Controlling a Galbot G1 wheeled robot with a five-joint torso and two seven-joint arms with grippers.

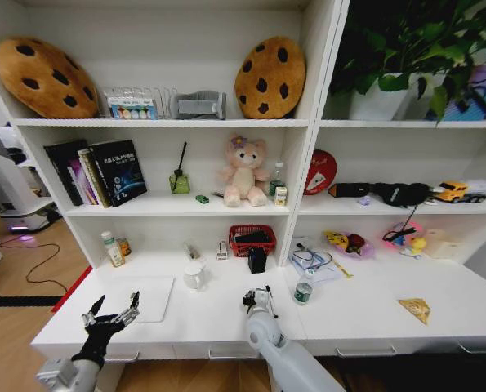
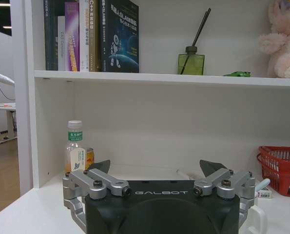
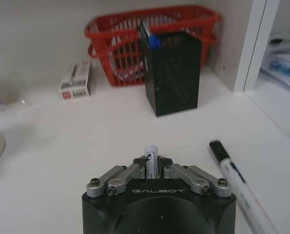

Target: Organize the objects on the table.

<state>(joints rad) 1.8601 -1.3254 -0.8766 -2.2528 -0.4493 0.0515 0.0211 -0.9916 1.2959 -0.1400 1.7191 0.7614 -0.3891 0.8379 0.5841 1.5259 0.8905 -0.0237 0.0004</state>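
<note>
White desk top (image 1: 365, 314) joining tall shelving. Left gripper (image 1: 112, 314) hovering over near-left desk area, fingers spread wide, gripping nothing; white board (image 1: 140, 297) lying just beyond it. Right gripper (image 3: 154, 166) hanging over near-centre desk, fingers clamping upright white marker (image 3: 150, 158). Second marker (image 3: 235, 183) lying just right of it on desk. Farther back, black pen holder (image 3: 174, 73) standing before red basket (image 3: 115, 44). Clear plastic bottle (image 1: 303, 291) sitting right of centre.
</note>
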